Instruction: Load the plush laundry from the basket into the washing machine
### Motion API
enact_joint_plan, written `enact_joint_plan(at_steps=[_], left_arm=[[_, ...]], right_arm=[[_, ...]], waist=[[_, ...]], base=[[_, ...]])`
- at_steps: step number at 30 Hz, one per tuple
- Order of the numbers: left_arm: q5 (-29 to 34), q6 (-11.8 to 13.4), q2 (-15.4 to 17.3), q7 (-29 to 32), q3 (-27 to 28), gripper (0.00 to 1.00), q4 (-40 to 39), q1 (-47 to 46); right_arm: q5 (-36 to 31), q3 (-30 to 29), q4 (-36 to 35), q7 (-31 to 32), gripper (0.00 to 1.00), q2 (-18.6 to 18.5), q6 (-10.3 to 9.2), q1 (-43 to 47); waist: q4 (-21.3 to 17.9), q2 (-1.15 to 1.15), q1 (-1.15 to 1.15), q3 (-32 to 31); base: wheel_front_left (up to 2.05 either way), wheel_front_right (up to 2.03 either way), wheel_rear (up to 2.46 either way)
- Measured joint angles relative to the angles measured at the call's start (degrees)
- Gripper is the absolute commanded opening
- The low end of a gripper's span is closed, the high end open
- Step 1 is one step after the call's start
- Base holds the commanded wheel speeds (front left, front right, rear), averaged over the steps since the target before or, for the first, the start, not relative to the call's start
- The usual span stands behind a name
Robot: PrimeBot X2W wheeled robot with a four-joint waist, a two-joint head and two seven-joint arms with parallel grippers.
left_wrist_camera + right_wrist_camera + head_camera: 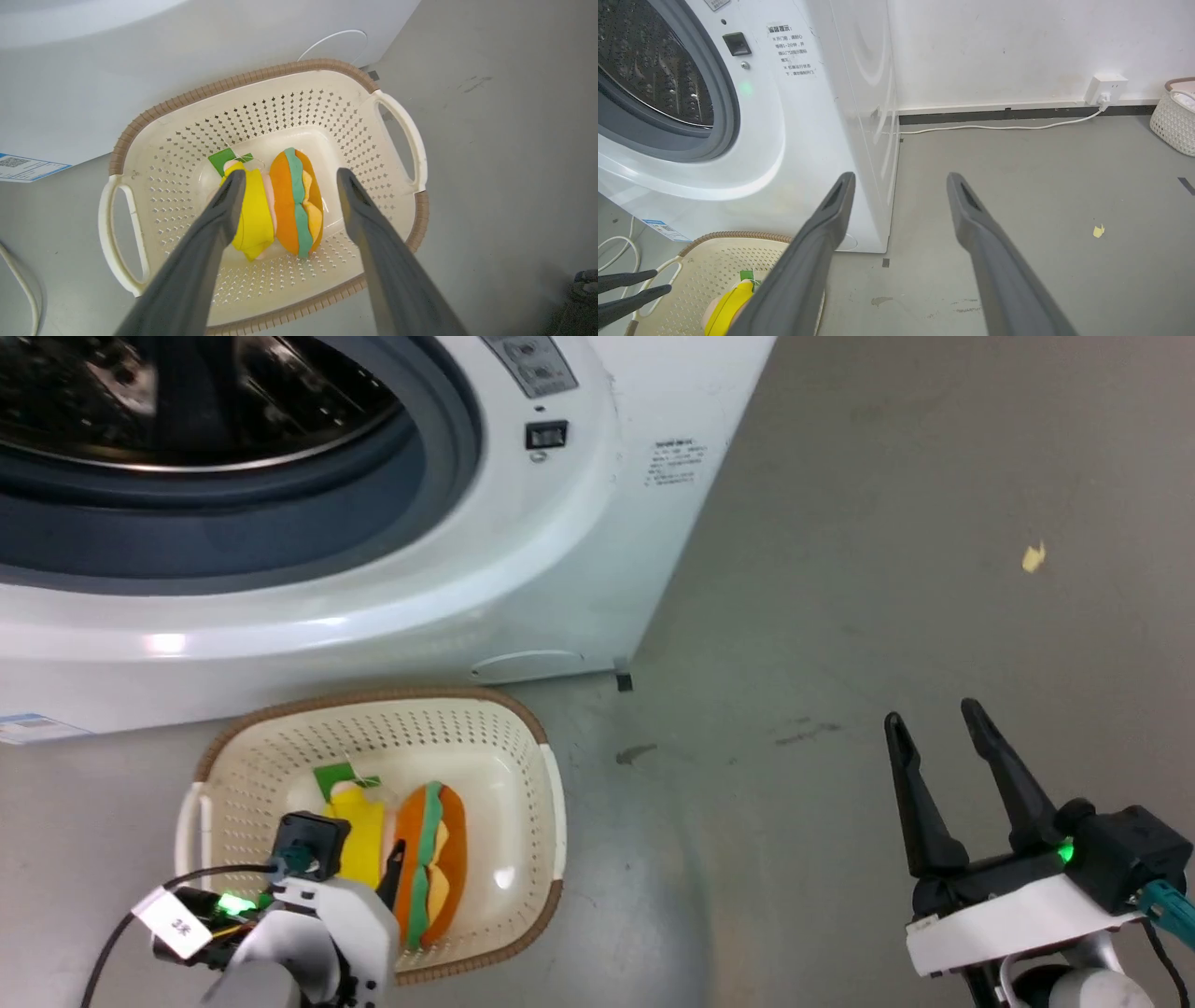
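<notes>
The cream basket [523, 728] stands on the floor in front of the white washing machine [523, 588], whose porthole is uncovered with the steel drum [187, 392] showing. In the basket lie the doll in yellow [254, 214], with a green bit at its top, and the orange burger plush [294, 200], side by side and touching. My left gripper [290, 177] hangs open above them, one finger over the doll and the other past the burger's right side. My right gripper [934, 719] is open and empty over bare floor to the right.
Grey floor stretches right of the machine, with a small yellow scrap [1033, 557] on it. In the right wrist view a wall socket [1106, 88] with a white cable runs along the wall, and another white basket [1174, 126] stands far right.
</notes>
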Motion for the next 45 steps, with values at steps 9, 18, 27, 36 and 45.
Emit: enact_joint_plan(at_steps=[9, 18, 27, 36, 45], left_arm=[[-3.34, -0.58, 3.86, 2.76, -2.87, 1.00, 3.99, -3.96], [-5.05, -1.10, 6.93, 6.52, -6.60, 1.00, 8.16, -8.88], [-6.46, -1.60, 9.23, 10.61, -9.84, 1.00, 13.06, -14.67], [-6.50, -2.10, 12.39, 13.01, -14.04, 1.00, 17.33, -20.66], [-8.09, -1.76, 14.47, 12.37, -16.25, 1.00, 21.83, -25.54]], right_arm=[[1.99, 0.77, -0.88, -0.86, 1.00, 0.00, 0.00, -1.04], [3.78, 1.41, -1.85, -2.04, 1.00, 0.00, 0.00, -2.13], [5.05, 1.54, -2.93, -3.10, 1.00, 0.00, 0.00, -2.32], [6.75, 1.85, -4.09, -4.11, 1.00, 0.00, 0.00, -3.24], [8.38, 2.12, -4.82, -5.14, 1.00, 0.00, 0.00, -3.42]], waist=[[-2.24, 0.00, 0.00, 5.08], [-3.86, 0.00, 0.00, 10.12], [-5.27, 0.00, 0.00, 14.89], [-6.67, 0.00, 0.00, 19.88], [-8.22, 0.00, 0.00, 24.70]], base=[[0.00, 0.00, 0.00], [0.00, 0.00, 0.00], [0.00, 0.00, 0.00], [0.00, 0.00, 0.00], [0.00, 0.00, 0.00]])
